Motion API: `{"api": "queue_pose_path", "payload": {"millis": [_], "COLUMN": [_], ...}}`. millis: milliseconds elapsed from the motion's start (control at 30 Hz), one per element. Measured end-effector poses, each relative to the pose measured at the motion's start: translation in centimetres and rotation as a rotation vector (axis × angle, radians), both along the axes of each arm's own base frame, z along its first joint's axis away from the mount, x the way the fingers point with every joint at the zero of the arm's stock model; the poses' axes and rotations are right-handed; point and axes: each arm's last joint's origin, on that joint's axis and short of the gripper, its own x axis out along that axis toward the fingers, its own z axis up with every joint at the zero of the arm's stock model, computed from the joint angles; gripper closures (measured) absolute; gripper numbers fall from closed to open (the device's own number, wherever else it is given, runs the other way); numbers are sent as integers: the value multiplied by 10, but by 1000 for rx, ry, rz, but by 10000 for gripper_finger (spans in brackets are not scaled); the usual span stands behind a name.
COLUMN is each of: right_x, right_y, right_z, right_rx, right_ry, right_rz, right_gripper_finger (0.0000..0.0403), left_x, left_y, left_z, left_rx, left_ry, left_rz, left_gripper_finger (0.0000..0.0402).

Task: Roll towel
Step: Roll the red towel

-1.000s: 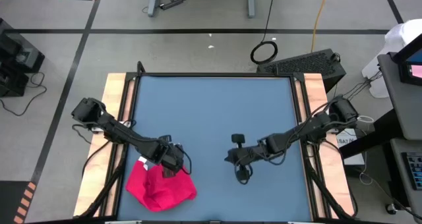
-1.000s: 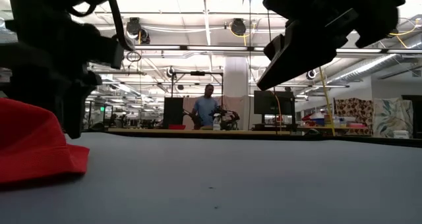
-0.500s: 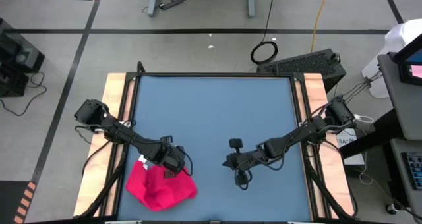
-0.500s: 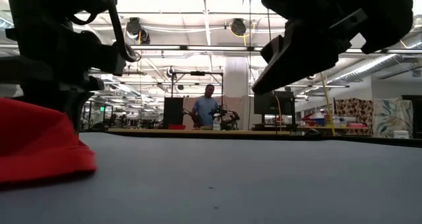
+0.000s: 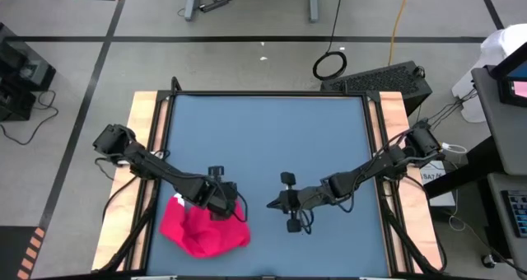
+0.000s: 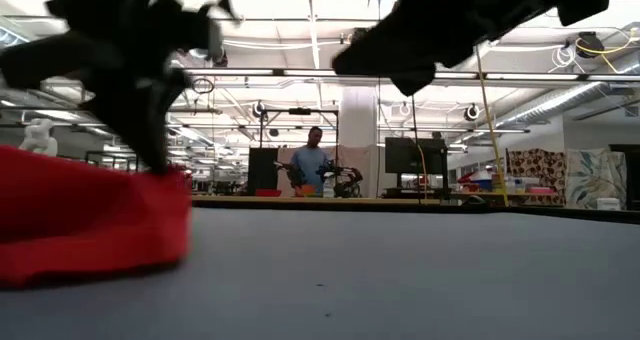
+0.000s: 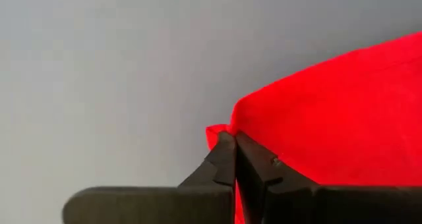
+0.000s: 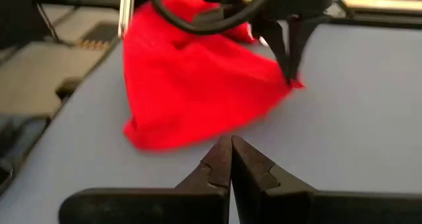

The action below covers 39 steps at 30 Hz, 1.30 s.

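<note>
The towel (image 5: 200, 232) is a bright pinkish-red cloth lying bunched near the table's near left edge; it also shows in the low view (image 6: 85, 220) and the right wrist view (image 8: 198, 72). My left gripper (image 5: 227, 211) stands at the towel's far right corner, shut on it. My right gripper (image 5: 272, 204) hovers a short way to the towel's right, shut and with nothing between its fingers (image 8: 231, 148), pointing toward the towel. My left gripper pinches the towel's far right corner (image 7: 216, 134) between its two fingertips (image 8: 290, 60). The fingers come from above, pointing down. The corner (image 6: 176, 180) is raised a little, and the rest of the cloth lies heaped on the table.
The blue tabletop (image 5: 272, 140) stretches bare to the far edge and to the right. Wooden side rails (image 5: 148, 123) run along both sides. In the room beyond the table a person (image 6: 316, 160) stands at a bench.
My left gripper has taken hold of the towel's far right corner and gone a little toward the table's right edge, drawing that corner out while the heap shifts a little the same way. My right gripper has gone toward the table's left, nearer the towel.
</note>
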Motion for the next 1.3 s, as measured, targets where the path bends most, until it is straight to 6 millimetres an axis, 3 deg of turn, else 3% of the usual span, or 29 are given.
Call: {"api": "queue_pose_path", "payload": {"millis": [333,533,767,967,1133,1300], "right_x": [16,16,12,-6,-32,-34], "right_y": [0,-1,1,4,1,-2], "right_z": [-35,-42,-44,-20,15,24], "right_rx": [111,168,101,76,-38,-247], "right_ry": [-27,-5,53,138,109,25], "right_rz": [-186,-216,-184,-135,-307,-420], "right_gripper_finger": [394,350,293,267,267,268], "left_x": [26,33,35,38,42,44], "left_y": [-2,-4,-4,-5,-3,0], "left_z": [59,80,100,127,160,193], "left_rx": [370,461,545,612,734,764], "left_ry": [-198,-245,-254,-274,-278,-329], "left_rz": [-80,-110,-121,-161,-213,-208], "left_gripper_finger": [398,398,398,398,398,398]}}
